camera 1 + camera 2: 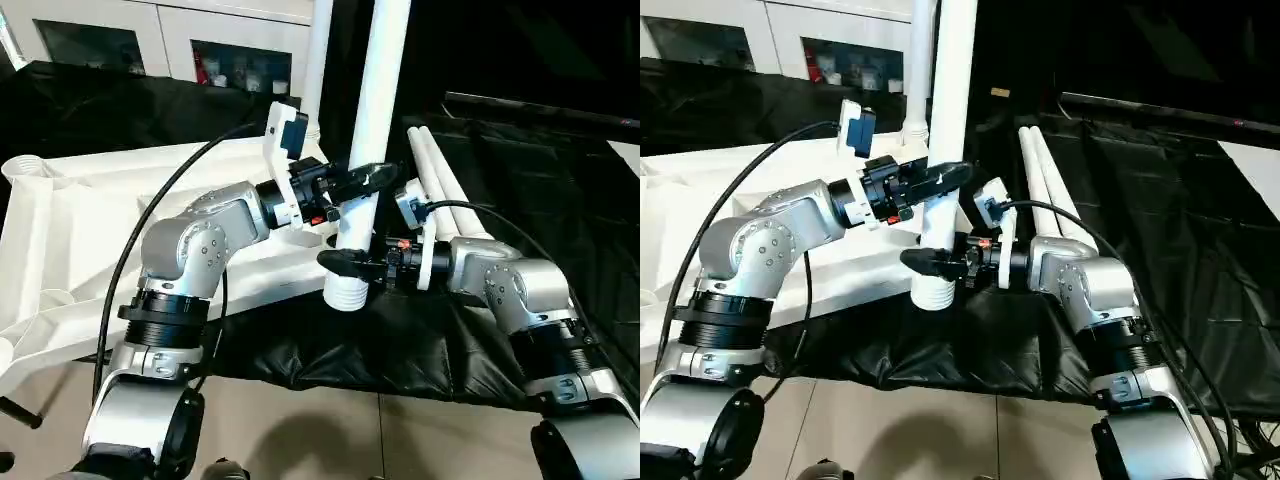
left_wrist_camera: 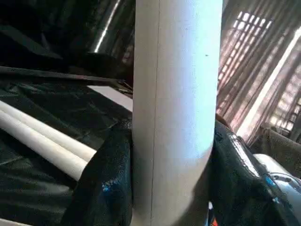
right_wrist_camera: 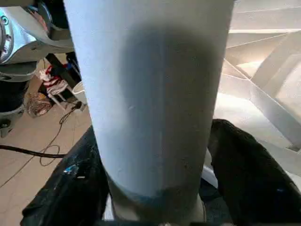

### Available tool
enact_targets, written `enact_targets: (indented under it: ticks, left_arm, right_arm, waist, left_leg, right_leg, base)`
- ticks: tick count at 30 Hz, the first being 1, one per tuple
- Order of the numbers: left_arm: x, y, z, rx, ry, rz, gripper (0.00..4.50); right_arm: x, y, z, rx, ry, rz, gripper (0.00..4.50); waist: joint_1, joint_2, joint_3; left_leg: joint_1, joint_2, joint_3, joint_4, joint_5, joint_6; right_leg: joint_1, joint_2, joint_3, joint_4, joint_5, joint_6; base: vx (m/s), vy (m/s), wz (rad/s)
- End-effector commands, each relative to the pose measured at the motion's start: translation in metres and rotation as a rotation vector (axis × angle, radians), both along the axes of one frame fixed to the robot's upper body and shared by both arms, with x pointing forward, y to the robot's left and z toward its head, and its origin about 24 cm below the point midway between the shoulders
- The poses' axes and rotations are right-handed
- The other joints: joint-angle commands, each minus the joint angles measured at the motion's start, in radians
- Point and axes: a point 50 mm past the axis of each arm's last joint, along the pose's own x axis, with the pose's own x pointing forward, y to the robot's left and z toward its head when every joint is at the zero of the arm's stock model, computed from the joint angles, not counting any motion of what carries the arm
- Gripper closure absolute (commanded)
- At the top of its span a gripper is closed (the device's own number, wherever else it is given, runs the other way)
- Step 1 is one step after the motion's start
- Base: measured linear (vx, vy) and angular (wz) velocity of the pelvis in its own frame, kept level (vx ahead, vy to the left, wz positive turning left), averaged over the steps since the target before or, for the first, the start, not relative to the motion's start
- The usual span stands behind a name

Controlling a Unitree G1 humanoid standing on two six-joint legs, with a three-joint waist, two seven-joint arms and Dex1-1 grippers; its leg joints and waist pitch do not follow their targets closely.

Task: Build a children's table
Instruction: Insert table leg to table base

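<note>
Left hand [image 1: 352, 182] grips upright leg [image 1: 375, 110] past tabletop [image 1: 90, 225] edge.

Head pair: looked forward and down over both silver forearms, from slightly offset spots, so the upright leg [image 1: 372, 130] sat centre frame in the left eye view and left of centre in the right eye view; shared the white top [image 1: 80, 215] at left and the black work table [image 1: 1160, 230] at right. Left wrist view: pressed close against the leg, faced across two spare legs [image 2: 42, 141] at lower left. Right wrist view: equally close, faced the leg from the other side, ribbed top at right
</note>
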Motion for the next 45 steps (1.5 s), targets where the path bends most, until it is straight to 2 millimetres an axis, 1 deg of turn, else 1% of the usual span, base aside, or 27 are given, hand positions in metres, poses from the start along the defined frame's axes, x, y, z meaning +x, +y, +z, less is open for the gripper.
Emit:
enact_targets:
  ticks: [1, 4, 7, 8, 12, 14, 17, 21, 22, 23, 25, 26, 27, 29, 30, 32, 33, 34, 35, 36, 37, 38, 40, 41, 42, 44, 45]
  left_arm:
    - [-0.004, -0.006, 0.004, -0.005, -0.017, -0.051, 2.64]
    - [-0.005, -0.006, 0.004, 0.002, -0.016, -0.069, 2.64]
    - [-0.004, -0.005, 0.002, 0.011, -0.013, -0.067, 2.64]
    - [-0.004, -0.005, 0.002, 0.014, -0.013, -0.064, 2.64]
    - [-0.003, -0.004, 0.001, 0.038, -0.022, -0.056, 2.65]
    - [-0.004, -0.005, 0.003, 0.015, -0.017, -0.063, 1.95]
    - [-0.004, -0.005, 0.005, -0.016, -0.007, -0.066, 1.90]
    - [0.005, -0.004, 0.010, -0.048, -0.106, 0.039, 1.48]
    - [0.009, -0.001, 0.011, -0.070, -0.120, 0.086, 1.45]
    - [0.013, 0.002, 0.012, -0.084, -0.133, 0.123, 1.45]
    - [0.016, 0.005, 0.011, -0.072, -0.141, 0.150, 1.45]
    - [0.018, 0.006, 0.009, -0.061, -0.144, 0.161, 1.45]
    - [0.019, 0.008, 0.007, -0.049, -0.146, 0.168, 1.45]
    - [0.021, 0.010, -0.002, 0.032, -0.154, 0.186, 1.45]
    - [0.022, 0.012, -0.008, 0.087, -0.162, 0.191, 1.45]
    - [0.023, 0.013, -0.026, 0.235, -0.178, 0.179, 1.45]
    - [0.023, 0.013, -0.036, 0.313, -0.190, 0.160, 1.45]
    - [0.023, 0.013, -0.040, 0.343, -0.194, 0.152, 1.45]
    - [0.022, 0.013, -0.050, 0.429, -0.222, 0.119, 1.45]
    - [0.021, 0.013, -0.060, 0.494, -0.237, 0.088, 1.45]
    - [0.019, 0.013, -0.071, 0.560, -0.243, 0.047, 1.45]
    - [0.018, 0.013, -0.078, 0.598, -0.245, 0.020, 1.45]
    - [0.017, 0.013, -0.091, 0.652, -0.219, -0.006, 1.45]
    - [0.017, 0.013, -0.095, 0.667, -0.206, -0.009, 1.45]
    - [0.017, 0.013, -0.095, 0.667, -0.206, -0.009, 1.45]
    - [0.017, 0.013, -0.103, 0.705, -0.185, -0.021, 1.45]
    - [0.017, 0.015, -0.108, 0.736, -0.166, -0.018, 1.75]
  right_arm:
    - [0.002, -0.004, 0.003, -0.010, 0.000, -0.014, 1.73]
    - [0.001, -0.004, 0.002, -0.005, 0.004, -0.006, 2.06]
    - [0.000, -0.005, 0.001, -0.006, 0.005, -0.004, 2.20]
    - [0.000, -0.005, 0.001, -0.006, 0.004, -0.003, 2.40]
    - [-0.001, -0.005, 0.000, -0.008, -0.002, -0.007, 2.52]
    - [0.000, -0.004, 0.000, 0.001, -0.012, -0.031, 2.54]
    - [0.003, -0.003, 0.001, 0.007, -0.032, -0.071, 2.55]
    - [0.009, -0.002, 0.002, 0.020, -0.079, -0.170, 2.57]
    - [0.011, -0.004, 0.002, 0.018, -0.083, -0.203, 2.57]
    - [0.014, -0.007, 0.000, 0.007, -0.091, -0.253, 2.57]
    - [0.019, -0.012, -0.002, -0.013, -0.111, -0.321, 2.57]
    - [0.020, -0.013, -0.003, -0.019, -0.122, -0.342, 2.57]
    - [0.021, -0.015, -0.003, -0.030, -0.132, -0.370, 2.57]
    - [0.025, -0.022, -0.006, -0.055, -0.148, -0.444, 2.57]
    - [0.027, -0.026, -0.008, -0.073, -0.164, -0.482, 2.57]
    - [0.031, -0.037, -0.012, -0.128, -0.193, -0.586, 2.57]
    - [0.034, -0.043, -0.013, -0.160, -0.214, -0.638, 2.57]
    - [0.035, -0.045, -0.014, -0.172, -0.221, -0.658, 2.57]
    - [0.036, -0.050, -0.015, -0.189, -0.223, -0.702, 2.57]
    - [0.038, -0.054, -0.015, -0.206, -0.238, -0.734, 2.57]
    - [0.038, -0.059, -0.016, -0.216, -0.235, -0.763, 2.57]
    - [0.039, -0.062, -0.016, -0.221, -0.233, -0.780, 2.57]
    - [0.038, -0.066, -0.016, -0.228, -0.244, -0.802, 2.57]
    - [0.038, -0.067, -0.016, -0.229, -0.249, -0.804, 2.57]
    - [0.038, -0.067, -0.016, -0.229, -0.249, -0.804, 2.57]
    - [0.037, -0.068, -0.016, -0.230, -0.257, -0.809, 2.57]
    - [0.037, -0.068, -0.017, -0.231, -0.262, -0.812, 2.58]
  waist:
    - [-0.001, 0.007, -0.081]
    - [-0.001, 0.006, -0.080]
    - [-0.001, 0.010, -0.081]
    - [-0.001, 0.009, -0.080]
    - [-0.001, 0.009, -0.081]
    - [0.000, 0.012, -0.081]
    - [-0.002, 0.010, -0.081]
    - [-0.001, 0.013, -0.081]
    - [-0.002, 0.015, -0.082]
    - [-0.001, 0.014, -0.082]
    - [-0.001, 0.018, -0.083]
    - [-0.003, 0.016, -0.083]
    - [-0.004, 0.021, -0.083]
    - [-0.006, 0.024, -0.083]
    - [-0.007, 0.026, -0.084]
    - [-0.010, 0.029, -0.084]
    - [-0.010, 0.028, -0.084]
    - [-0.010, 0.031, -0.084]
    - [-0.010, 0.031, -0.086]
    - [-0.011, 0.035, -0.085]
    - [-0.013, 0.038, -0.087]
    - [-0.013, 0.038, -0.086]
    - [-0.017, 0.043, -0.087]
    - [-0.020, 0.039, -0.087]
    - [-0.020, 0.040, -0.087]
    - [-0.023, 0.048, -0.086]
    - [-0.025, 0.047, -0.086]
  left_leg:
    - [0.012, 0.011, 0.001, -0.055, -0.045, 0.015]
    - [0.012, 0.010, 0.001, -0.055, -0.048, 0.016]
    - [0.012, 0.011, 0.000, -0.055, -0.052, 0.012]
    - [0.013, 0.011, 0.000, -0.055, -0.055, 0.010]
    - [0.012, 0.010, 0.000, -0.055, -0.051, 0.008]
    - [0.012, 0.010, 0.000, -0.055, -0.050, 0.007]
    - [0.012, 0.010, 0.000, -0.055, -0.053, 0.002]
    - [0.012, 0.010, -0.001, -0.056, -0.058, 0.000]
    - [0.012, 0.010, -0.001, -0.056, -0.056, -0.003]
    - [0.014, 0.009, 0.000, -0.055, -0.059, -0.008]
    - [0.014, 0.009, -0.001, -0.057, -0.067, -0.016]
    - [0.014, 0.008, -0.001, -0.057, -0.071, -0.020]
    - [0.015, 0.008, -0.002, -0.057, -0.074, -0.022]
    - [0.017, 0.008, -0.002, -0.058, -0.073, -0.025]
    - [0.017, 0.008, -0.002, -0.058, -0.077, -0.024]
    - [0.017, 0.007, -0.002, -0.058, -0.071, -0.026]
    - [0.018, 0.006, -0.002, -0.058, -0.067, -0.026]
    - [0.017, 0.006, -0.003, -0.058, -0.066, -0.027]
    - [0.016, 0.004, -0.003, -0.057, -0.061, -0.030]
    - [0.016, 0.005, -0.003, -0.057, -0.063, -0.029]
    - [0.015, 0.004, -0.003, -0.056, -0.064, -0.031]
    - [0.015, 0.003, -0.003, -0.056, -0.064, -0.026]
    - [0.015, 0.002, -0.002, -0.055, -0.072, -0.022]
    - [0.012, 0.002, -0.002, -0.055, -0.076, -0.013]
    - [0.012, 0.002, -0.002, -0.055, -0.077, -0.010]
    - [0.009, 0.001, -0.003, -0.054, -0.083, -0.002]
    - [0.010, 0.001, -0.003, -0.054, -0.092, 0.003]
  right_leg:
    - [0.067, -0.071, 0.049, -0.057, 0.016, -0.211]
    - [0.067, -0.071, 0.048, -0.058, 0.014, -0.213]
    - [0.067, -0.071, 0.048, -0.057, 0.014, -0.213]
    - [0.067, -0.071, 0.048, -0.058, 0.012, -0.212]
    - [0.068, -0.070, 0.049, -0.057, 0.023, -0.213]
    - [0.068, -0.071, 0.049, -0.056, 0.027, -0.215]
    - [0.067, -0.071, 0.048, -0.056, 0.024, -0.219]
    - [0.068, -0.072, 0.049, -0.060, 0.023, -0.211]
    - [0.067, -0.072, 0.050, -0.058, 0.028, -0.210]
    - [0.067, -0.070, 0.050, -0.059, 0.031, -0.210]
    - [0.068, -0.071, 0.049, -0.058, 0.022, -0.208]
    - [0.067, -0.070, 0.049, -0.059, 0.017, -0.199]
    - [0.067, -0.070, 0.049, -0.059, 0.015, -0.196]
    - [0.065, -0.068, 0.049, -0.060, 0.019, -0.189]
    - [0.067, -0.069, 0.049, -0.058, 0.024, -0.191]
    - [0.064, -0.067, 0.049, -0.059, 0.032, -0.184]
    - [0.067, -0.066, 0.049, -0.059, 0.035, -0.184]
    - [0.066, -0.068, 0.050, -0.059, 0.031, -0.181]
    - [0.069, -0.067, 0.051, -0.057, 0.040, -0.182]
    - [0.068, -0.067, 0.051, -0.058, 0.044, -0.182]
    - [0.072, -0.066, 0.051, -0.054, 0.063, -0.188]
    - [0.070, -0.066, 0.051, -0.058, 0.065, -0.187]
    - [0.072, -0.066, 0.052, -0.056, 0.081, -0.198]
    - [0.076, -0.066, 0.052, -0.054, 0.092, -0.211]
    - [0.076, -0.068, 0.052, -0.053, 0.093, -0.216]
    - [0.077, -0.068, 0.051, -0.056, 0.083, -0.224]
    - [0.077, -0.068, 0.052, -0.057, 0.074, -0.228]
  base:
    - [0.000, 0.000, 0.00]
    - [0.000, 0.000, 0.00]
    - [0.000, 0.000, 0.00]
    - [0.000, 0.000, 0.00]
    - [0.000, 0.000, 0.00]
    - [0.000, 0.000, 0.00]
    - [0.000, 0.000, 0.00]
    - [0.000, 0.000, 0.00]
    - [0.000, 0.000, 0.00]
    - [0.000, 0.000, 0.00]
    - [0.000, 0.000, 0.00]
    - [0.000, 0.000, 0.00]
    - [0.000, 0.000, 0.00]
    - [0.000, 0.000, 0.00]
    - [0.000, 0.000, 0.00]
    - [0.000, 0.000, 0.00]
    - [0.000, 0.000, 0.00]
    - [0.000, 0.000, 0.00]
    - [0.000, 0.000, 0.00]
    - [0.000, 0.000, 0.00]
    - [0.000, 0.000, 0.00]
    - [0.000, 0.000, 0.00]
    - [0.000, 0.000, 0.00]
    - [0.000, 0.000, 0.00]
    - [0.000, 0.000, 0.00]
    - [0.000, 0.000, 0.00]
    - [0.000, 0.000, 0.00]
